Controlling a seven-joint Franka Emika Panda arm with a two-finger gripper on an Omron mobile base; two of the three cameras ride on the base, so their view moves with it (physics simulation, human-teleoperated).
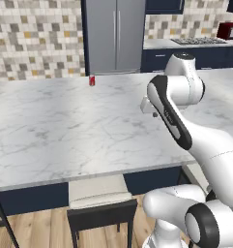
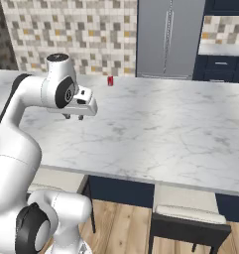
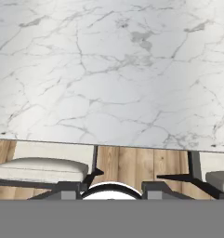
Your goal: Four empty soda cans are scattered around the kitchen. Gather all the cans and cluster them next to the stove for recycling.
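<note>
One red soda can (image 1: 92, 81) stands upright at the far edge of the marble island, and the right base view shows the same can (image 2: 110, 81). My gripper (image 2: 74, 118) hangs over the near part of the island, well short of the can, pointing down. Its two small fingers stand apart with nothing between them. In the hand view the gripper (image 3: 111, 194) looks along the marble top towards its near edge. The silver-grey stove (image 1: 200, 41) sits in the back counter at the far right, beyond the island.
The wide marble island (image 1: 65, 126) spans both base views. Cushioned stools (image 1: 101, 198) (image 2: 190, 216) are tucked under its near edge. A grey refrigerator (image 1: 115, 34) stands behind the can. A red appliance (image 1: 229, 30) sits on the back counter past the stove.
</note>
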